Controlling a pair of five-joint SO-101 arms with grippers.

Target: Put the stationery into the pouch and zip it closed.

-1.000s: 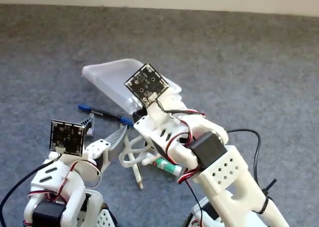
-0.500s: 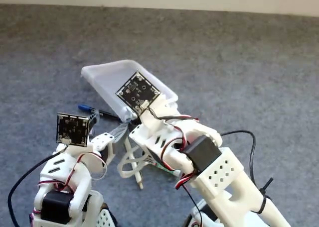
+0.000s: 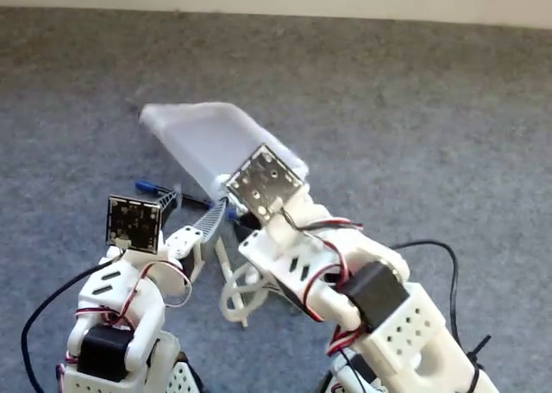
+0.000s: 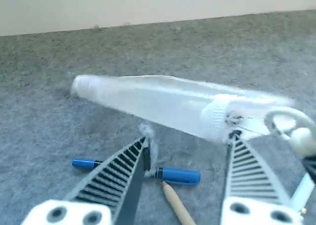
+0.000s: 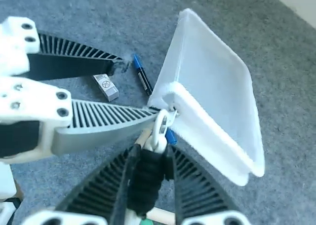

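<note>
Grey felt-like surface [image 3: 431, 109], both arms low over it, side by side. Translucent white pouch [image 4: 163, 101] lies just beyond the arms. Its far end is down on the surface and its zip corner is at the claws. Left claw [image 4: 188, 138]: fingers wide apart, holding nothing. One fingertip is right under the pouch's zip corner, though contact cannot be confirmed. The other fingertip hangs over the blue pen [image 4: 133, 170]. The pen lies flat on the surface between this claw and the pouch, capped end toward the pouch corner. Tip of a wooden pencil [image 4: 175, 205] lies just beside the pen's cap, between the left claw's fingers, on the surface. A small eraser [image 5: 106, 87] with a label sits on the surface near the pen. Right claw [image 5: 153, 148]: fingers drawn together, clamped on the zip pull [image 5: 160, 129]. The pull's white ring sticks out past the fingertips and runs to the pouch corner. A dark piece sits between the fingers, and what it is cannot be told. From above, the right arm crosses over the pouch's near corner, and the left arm sits beside it, nearer the pen.
</note>
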